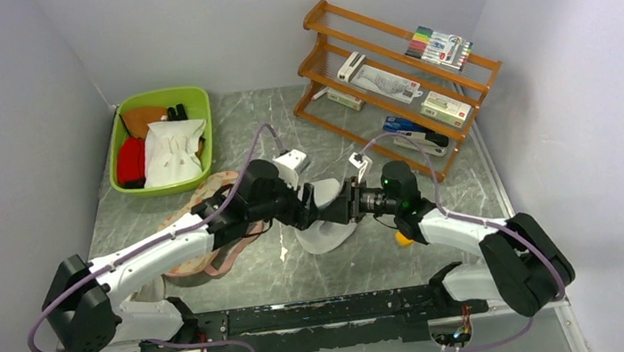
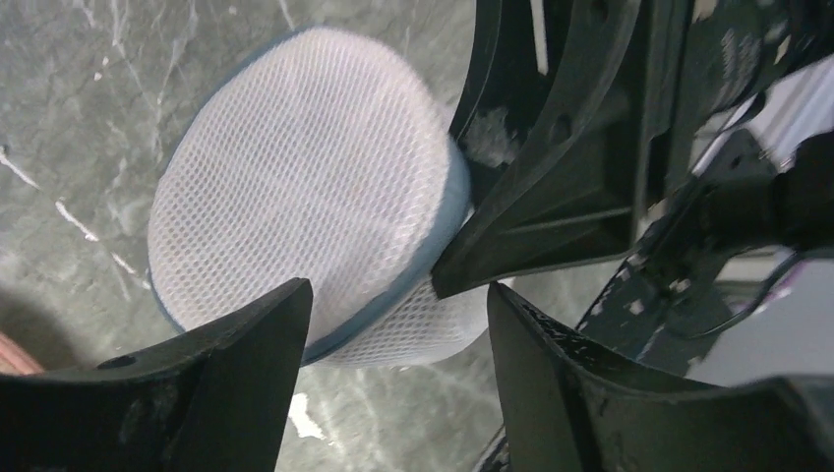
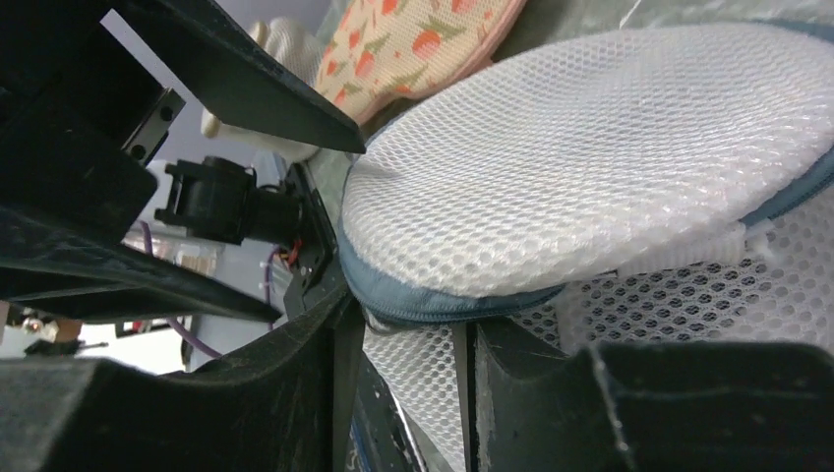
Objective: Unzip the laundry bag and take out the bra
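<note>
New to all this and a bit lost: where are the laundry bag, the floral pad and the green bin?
laundry bag [image 2: 305,187], left wrist view, middle of its white mesh dome.
floral pad [image 3: 413,39], right wrist view, its printed face.
green bin [image 1: 159,93], top external view, its far rim.

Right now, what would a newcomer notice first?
The left gripper and right gripper meet nose to nose at the white mesh bag mid-table. Next come the green bin of cloths at back left and the wooden rack at back right.
</note>
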`<state>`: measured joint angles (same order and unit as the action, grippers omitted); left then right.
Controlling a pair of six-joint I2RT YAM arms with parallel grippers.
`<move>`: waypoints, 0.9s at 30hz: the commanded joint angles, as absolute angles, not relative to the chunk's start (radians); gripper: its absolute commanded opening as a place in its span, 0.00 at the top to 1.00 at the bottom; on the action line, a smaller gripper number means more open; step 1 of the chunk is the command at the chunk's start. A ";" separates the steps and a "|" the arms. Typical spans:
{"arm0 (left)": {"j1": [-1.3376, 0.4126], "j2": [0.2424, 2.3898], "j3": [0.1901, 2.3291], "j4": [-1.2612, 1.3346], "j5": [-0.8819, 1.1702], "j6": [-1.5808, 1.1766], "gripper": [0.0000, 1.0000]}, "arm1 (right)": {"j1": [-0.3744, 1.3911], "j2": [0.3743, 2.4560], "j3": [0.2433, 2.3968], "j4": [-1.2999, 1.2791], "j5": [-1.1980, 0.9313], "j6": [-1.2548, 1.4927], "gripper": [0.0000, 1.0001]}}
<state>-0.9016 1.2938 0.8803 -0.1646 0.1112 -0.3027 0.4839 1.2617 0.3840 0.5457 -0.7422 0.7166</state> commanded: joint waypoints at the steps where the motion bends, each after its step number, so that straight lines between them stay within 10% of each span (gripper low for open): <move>1: -0.898 1.291 0.998 -0.187 0.109 -0.448 0.19 | 0.488 1.190 0.372 0.608 -0.660 0.729 0.63; 13: -0.876 1.515 1.241 -0.263 0.134 -0.443 0.11 | 0.488 0.881 0.554 -0.239 0.085 0.647 0.44; 27: -0.935 1.710 1.440 -0.418 0.161 -0.311 0.07 | 0.400 0.773 0.602 -0.394 0.336 0.592 0.38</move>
<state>-0.9001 1.7172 1.4025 -0.3607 0.1673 -0.3790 0.4400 0.8051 0.5659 -0.3500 0.2554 0.6277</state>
